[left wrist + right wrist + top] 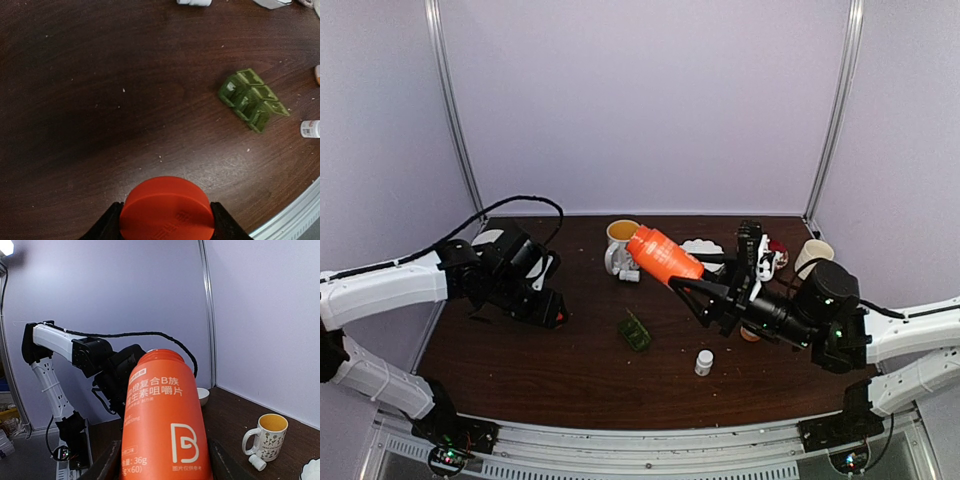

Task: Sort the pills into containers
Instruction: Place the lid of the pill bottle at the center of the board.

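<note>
- The left hand (166, 222) pinches a round orange cap (166, 207) between its two dark fingers (107, 225), low over the left part of the dark wooden worktop (100, 100).
- The right hand (165, 467) clamps an orange bottle (165, 425) by its lower end, one finger on each side.
- From above, the bottle (665, 256) is lifted off the worktop (540, 370) and tilted, its free end pointing up and to the left, near the mug.
- The green pill box (635, 331) lies on the worktop near the middle, between the two hands and touched by neither.
- In the left wrist view the pill box (252, 99) has its lid folded open and its row of little compartments exposed; what is in them is too small to tell.
- A small white bottle (704, 362) stands upright to the right of the pill box, apart from it.
- A white mug (619, 246) with a yellow inside stands at the back of the worktop, behind the pill box.
- A small white object (257, 462) lies just beside the mug's foot.
- Pale specks are scattered across the wood.
</note>
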Controlling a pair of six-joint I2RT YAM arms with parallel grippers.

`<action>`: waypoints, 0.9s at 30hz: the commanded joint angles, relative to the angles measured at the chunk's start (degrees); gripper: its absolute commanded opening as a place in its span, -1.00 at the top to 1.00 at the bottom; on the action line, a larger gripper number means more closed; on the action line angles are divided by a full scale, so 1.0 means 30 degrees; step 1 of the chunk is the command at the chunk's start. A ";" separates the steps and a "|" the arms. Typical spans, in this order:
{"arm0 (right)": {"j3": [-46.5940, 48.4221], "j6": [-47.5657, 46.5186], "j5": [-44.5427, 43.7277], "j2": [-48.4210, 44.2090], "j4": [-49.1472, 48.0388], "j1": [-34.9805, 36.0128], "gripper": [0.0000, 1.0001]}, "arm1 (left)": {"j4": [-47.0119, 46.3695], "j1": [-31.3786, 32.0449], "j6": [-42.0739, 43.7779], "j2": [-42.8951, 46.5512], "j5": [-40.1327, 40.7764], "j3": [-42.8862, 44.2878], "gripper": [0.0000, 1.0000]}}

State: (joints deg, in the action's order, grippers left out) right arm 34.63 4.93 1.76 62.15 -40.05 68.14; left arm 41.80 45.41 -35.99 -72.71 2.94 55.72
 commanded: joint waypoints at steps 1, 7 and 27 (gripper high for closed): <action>0.0043 0.1177 0.0011 -0.0432 0.0040 -0.0088 1.00 | -0.3071 -0.0026 0.0292 -0.0946 0.0997 -0.1447 1.00; -0.0808 0.2376 -0.0409 0.0156 -0.0729 -0.0147 1.00 | -0.4702 0.0381 -0.0315 -0.2815 0.1340 -0.2540 1.00; -0.3148 0.2893 0.0184 0.1832 -0.4098 -0.0418 1.00 | -0.5901 0.0948 0.0442 -0.4946 0.1308 -0.2611 -0.25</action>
State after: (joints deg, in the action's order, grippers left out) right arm 28.25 13.43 3.88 68.99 -46.76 67.13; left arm 25.21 48.10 -36.86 -87.46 7.44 46.28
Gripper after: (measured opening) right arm 0.521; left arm 0.537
